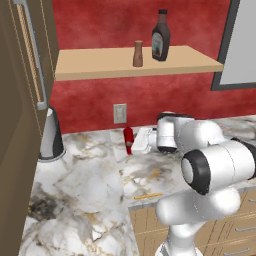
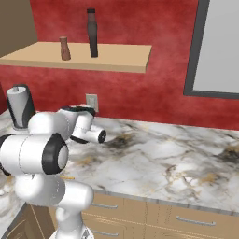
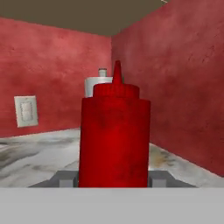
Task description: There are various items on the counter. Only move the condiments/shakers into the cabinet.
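The slim red bottle (image 1: 128, 139) stands upright on the white marble counter (image 1: 85, 185) near the red back wall. My gripper (image 1: 132, 143) reaches it level from the right. In the hand view the red bottle (image 3: 114, 135) sits between the fingertips (image 3: 65, 178), which press against its two sides, so the gripper (image 3: 113, 179) is shut on it. The dark brown sauce bottle (image 1: 161, 36) and the short tan-brown shaker (image 1: 138, 54) stand on the cabinet shelf (image 1: 95, 67) above; both the sauce bottle (image 2: 92, 33) and shaker (image 2: 65, 49) show in the right base view.
A white paper towel roll stands at the counter's left by the tall dark brown door (image 1: 20, 100). A thin orange stick (image 1: 148, 196) lies near the front edge. A wall outlet (image 1: 120, 113) is behind the bottle. A dark-framed panel (image 2: 217, 46) hangs at the right.
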Motion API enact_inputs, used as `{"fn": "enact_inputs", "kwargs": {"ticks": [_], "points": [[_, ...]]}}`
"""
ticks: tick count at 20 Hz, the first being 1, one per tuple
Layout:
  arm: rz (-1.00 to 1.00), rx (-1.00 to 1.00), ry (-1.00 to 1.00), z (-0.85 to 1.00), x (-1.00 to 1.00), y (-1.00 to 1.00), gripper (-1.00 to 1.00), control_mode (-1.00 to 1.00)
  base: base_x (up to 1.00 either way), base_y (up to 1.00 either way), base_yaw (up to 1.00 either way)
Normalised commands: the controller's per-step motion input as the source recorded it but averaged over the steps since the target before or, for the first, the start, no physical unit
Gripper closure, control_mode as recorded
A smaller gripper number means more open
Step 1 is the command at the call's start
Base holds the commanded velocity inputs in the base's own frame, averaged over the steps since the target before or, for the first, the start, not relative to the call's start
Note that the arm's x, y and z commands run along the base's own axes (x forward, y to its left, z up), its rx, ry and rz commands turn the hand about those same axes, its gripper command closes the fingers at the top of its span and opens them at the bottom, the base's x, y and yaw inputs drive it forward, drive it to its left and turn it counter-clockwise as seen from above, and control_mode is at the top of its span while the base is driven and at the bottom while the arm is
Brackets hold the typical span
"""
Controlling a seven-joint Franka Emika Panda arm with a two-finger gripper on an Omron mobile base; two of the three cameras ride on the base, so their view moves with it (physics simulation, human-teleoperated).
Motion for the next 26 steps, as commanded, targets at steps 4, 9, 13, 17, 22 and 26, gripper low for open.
{"fn": "enact_inputs", "kwargs": {"ticks": [4, 9, 13, 17, 22, 26], "points": [[0.00, 0.00, -0.34, 1.00, -0.76, -0.14, 1.00, -1.00, 0.00, 0.00, 0.00], [0.00, 0.02, -0.33, 1.00, -0.67, -0.23, 1.00, -1.00, 0.00, 0.00, 0.00], [0.00, 0.00, -0.31, 1.00, -0.66, -0.19, 1.00, -1.00, 0.00, 0.00, 0.00], [-0.07, 0.04, -0.22, 1.00, -0.63, -0.42, 1.00, -1.00, 0.00, 0.00, 0.00], [-0.14, 0.12, -0.10, 1.00, -0.63, -0.76, 1.00, -1.00, 0.00, 0.00, 0.00], [-0.18, 0.15, 0.00, 1.00, -0.48, -0.92, 1.00, -1.00, 0.00, 0.00, 0.00]]}}
